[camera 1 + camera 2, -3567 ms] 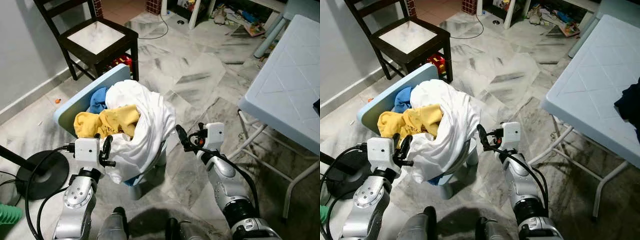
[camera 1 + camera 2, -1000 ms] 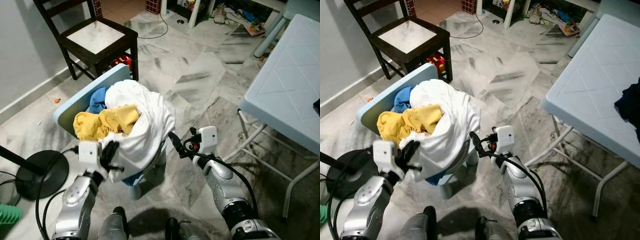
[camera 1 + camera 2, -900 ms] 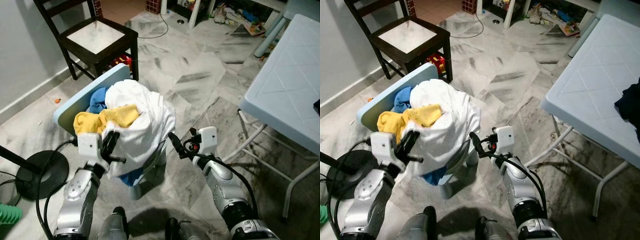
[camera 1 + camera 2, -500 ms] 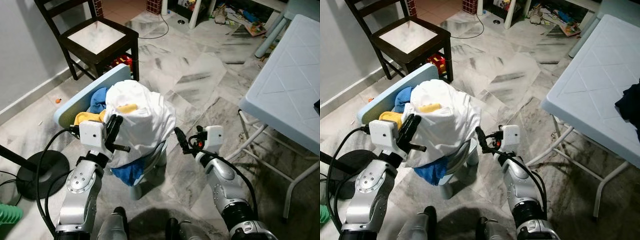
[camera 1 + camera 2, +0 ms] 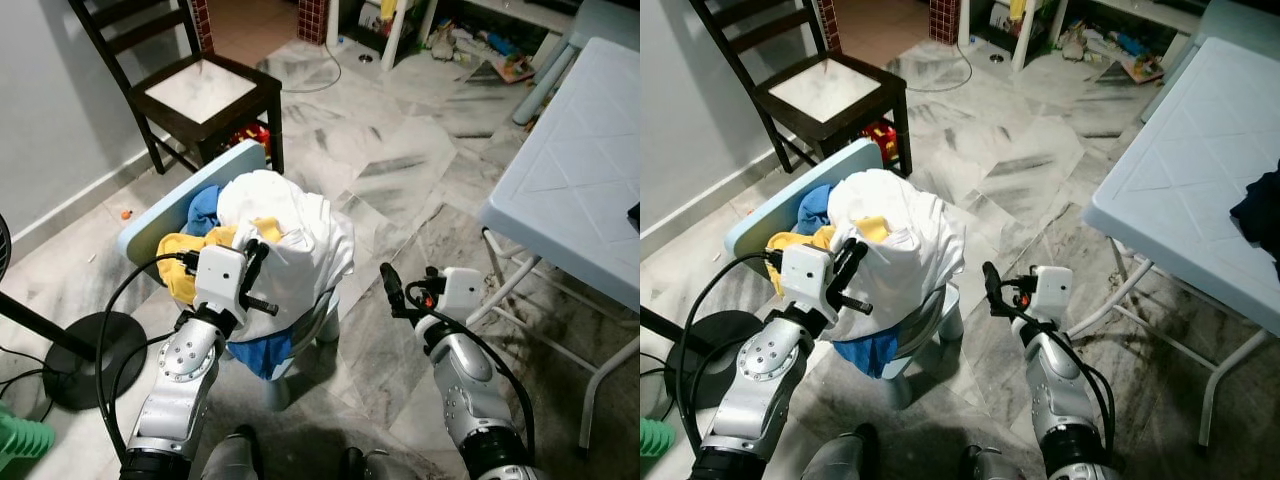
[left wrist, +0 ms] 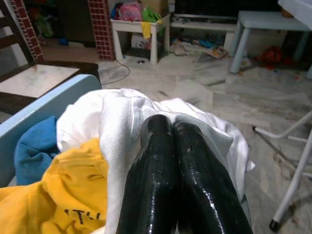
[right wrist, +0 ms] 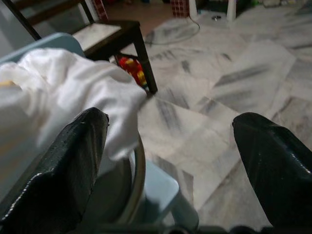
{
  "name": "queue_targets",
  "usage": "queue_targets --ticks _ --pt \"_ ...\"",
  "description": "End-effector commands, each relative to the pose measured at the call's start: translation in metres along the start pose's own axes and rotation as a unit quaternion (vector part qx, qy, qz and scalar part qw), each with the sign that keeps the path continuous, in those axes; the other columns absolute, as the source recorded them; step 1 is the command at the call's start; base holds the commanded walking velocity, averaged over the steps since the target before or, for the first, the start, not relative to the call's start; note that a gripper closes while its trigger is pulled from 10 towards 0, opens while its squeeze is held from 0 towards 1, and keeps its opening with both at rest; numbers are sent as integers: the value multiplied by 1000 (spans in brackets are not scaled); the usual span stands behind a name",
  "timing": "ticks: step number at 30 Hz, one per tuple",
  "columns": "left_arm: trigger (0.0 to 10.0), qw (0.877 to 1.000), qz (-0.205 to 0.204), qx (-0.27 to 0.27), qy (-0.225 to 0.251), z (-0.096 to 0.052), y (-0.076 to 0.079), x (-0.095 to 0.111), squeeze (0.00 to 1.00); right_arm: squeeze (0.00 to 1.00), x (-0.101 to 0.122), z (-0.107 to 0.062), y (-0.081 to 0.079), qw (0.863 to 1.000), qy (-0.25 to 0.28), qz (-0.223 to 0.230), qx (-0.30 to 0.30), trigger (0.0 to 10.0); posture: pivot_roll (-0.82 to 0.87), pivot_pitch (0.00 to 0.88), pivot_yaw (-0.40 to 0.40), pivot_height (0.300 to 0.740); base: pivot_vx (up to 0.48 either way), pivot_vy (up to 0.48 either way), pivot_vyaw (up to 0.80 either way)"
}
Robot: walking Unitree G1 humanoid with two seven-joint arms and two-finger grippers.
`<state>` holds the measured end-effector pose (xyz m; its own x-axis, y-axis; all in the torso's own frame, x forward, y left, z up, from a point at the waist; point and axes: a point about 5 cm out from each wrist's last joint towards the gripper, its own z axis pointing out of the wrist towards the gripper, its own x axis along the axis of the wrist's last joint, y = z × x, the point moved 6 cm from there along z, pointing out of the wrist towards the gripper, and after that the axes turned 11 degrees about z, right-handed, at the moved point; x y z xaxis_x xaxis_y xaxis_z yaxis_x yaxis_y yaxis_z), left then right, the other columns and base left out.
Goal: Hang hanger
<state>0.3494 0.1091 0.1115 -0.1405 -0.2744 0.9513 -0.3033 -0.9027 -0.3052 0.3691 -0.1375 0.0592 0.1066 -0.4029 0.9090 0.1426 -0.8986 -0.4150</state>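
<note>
Standing by the wall at far left: black fan base (image 5: 72, 345) w/ its pole, a bit of green plastic (image 5: 20, 437) in the corner. Behind that, dark wooden chair (image 5: 205, 92) w/ pale seat, something red (image 5: 252, 133) under it.

Next over, small light-blue chair (image 5: 170, 205) heaped w/ laundry: blue cloth (image 5: 205, 208) at the back, yellow garment (image 5: 180, 265) on the near-left side, big white garment (image 5: 300, 245) draped over the top and down the front. More blue fabric (image 5: 262, 352) hangs below the white at the seat front.

Left gripper (image 5: 254, 268) sits right on the pile, fingers (image 6: 165, 185) pressed together. From its wrist cam the two black fingers lie side by side against a fold of white cloth; can't tell if any fabric is actually caught btwn them. Yellow garment just beside the fingers.

No hanger can be made out anywhere – can't tell where it is, maybe buried in the clothes.

Grey-veined marble floor (image 5: 400, 160) in the middle. Right gripper (image 5: 392, 292) hovers over it, just beside the chair's front edge, apart from the laundry, fingers (image 7: 73, 161) spread wide, nothing btwn them.

Far right: pale-blue plastic table (image 5: 580, 190) on white folding legs, dark item (image 5: 1260, 215) at its edge. Cluttered low shelf and toys at the back.
</note>
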Motion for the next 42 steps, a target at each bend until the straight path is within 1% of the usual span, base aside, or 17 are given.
queue_targets --ticks 1,4,5,6,8,11,18,23,27,28,29,30,32,34,36,39,42 --pt "10000 1000 1 -12 -14 2 7 -6 0 0 5 0 3 1000 6 -4 -5 10000 70 106 -45 740 0 0 0" --pt "10000 999 -15 -28 -33 0 16 -19 0 0 5 -1 3 1000 4 -6 -4 10000 66 122 -56 740 0 0 0" --pt "10000 999 -17 -31 -41 -1 19 -24 647 0 2 -3 2 1000 -1 -10 -2 10000 67 122 -59 740 0 0 0" --pt "10000 998 -19 -31 -49 -3 20 -29 1000 0 -1 -4 1 1000 -7 -15 2 10000 66 122 -61 740 0 0 0" --pt "10000 998 -31 -20 -55 -7 18 -35 1000 0 -6 -8 -1 1000 -16 -24 9 10000 62 127 -73 740 0 0 0" --pt "10000 998 -33 -12 -58 -8 15 -38 1000 0 -5 -8 0 1000 -18 -24 9 10000 63 126 -77 740 0 0 0" --pt "10000 999 13 16 -26 -11 6 -25 1000 0 -5 -5 -3 999 -24 -30 18 10000 82 113 -76 740 0 0 0" --pt "10000 998 23 53 -34 -19 -6 -31 1000 0 -6 -4 -7 999 -27 -31 24 10000 87 119 -73 740 0 0 0" --pt "10000 995 6 90 -32 -27 -20 -31 1000 0 -8 -5 -10 999 -29 -35 30 10000 88 130 -75 740 0 0 0" --pt "10000 995 -5 98 -34 -32 -23 -32 1000 0 -9 -6 -8 998 -32 -37 30 10000 90 134 -78 740 0 0 0" --pt "10000 995 -5 98 -34 -32 -23 -32 1000 0 -9 -6 -8 998 -32 -37 30 10000 90 134 -78 740 0 0 0" --pt "10000 994 -19 101 -42 -36 -23 -36 1000 0 -9 -6 -7 998 -33 -38 29 10000 93 141 -81 740 0 0 0" --pt "10000 993 -29 105 -48 -39 -24 -39 1000 0 -9 -6 -8 998 -34 -39 29 10000 94 144 -82 740 0 0 0" --pt "10000 990 -61 104 -75 -46 -20 -53 1000 0 -10 -5 -10 998 -35 -39 32 10000 96 150 -87 740 0 0 0" --pt "10000 988 -80 106 -85 -48 -18 -59 1000 0 -10 -5 -11 998 -35 -39 33 10000 97 153 -89 740 0 0 0" --pt "10000 983 -126 70 -111 -43 -5 -73 1000 0 -10 -4 -13 998 -36 -40 37 10000 96 162 -97 740 0 0 0" --pt "10000 980 -150 62 -118 -36 -4 -77 1000 0 -9 -3 -14 998 -36 -42 40 10000 91 166 -101 740 0 0 0"
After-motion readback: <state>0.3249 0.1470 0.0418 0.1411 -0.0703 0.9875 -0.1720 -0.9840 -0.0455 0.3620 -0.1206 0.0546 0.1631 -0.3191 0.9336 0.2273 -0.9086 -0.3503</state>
